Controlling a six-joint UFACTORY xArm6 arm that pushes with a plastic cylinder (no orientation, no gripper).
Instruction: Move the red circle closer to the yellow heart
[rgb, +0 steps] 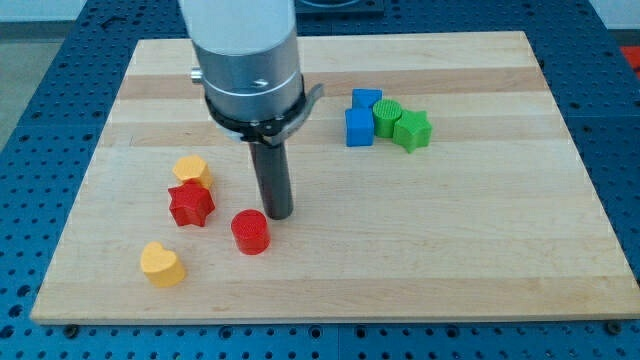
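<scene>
The red circle (250, 231) lies on the wooden board (480, 230) at the lower left. The yellow heart (161, 264) lies to its left and a little lower, near the board's bottom edge. My tip (279, 214) rests on the board just right of and above the red circle, very close to it; I cannot tell if they touch. The dark rod rises from the tip to the arm's grey end piece (250, 70).
A red star (190, 204) lies left of the red circle, with a yellow block (191, 170) touching it from above. At the upper right a blue block (366, 100), a blue cube (359, 127), a green block (387, 117) and a green star (411, 130) cluster together.
</scene>
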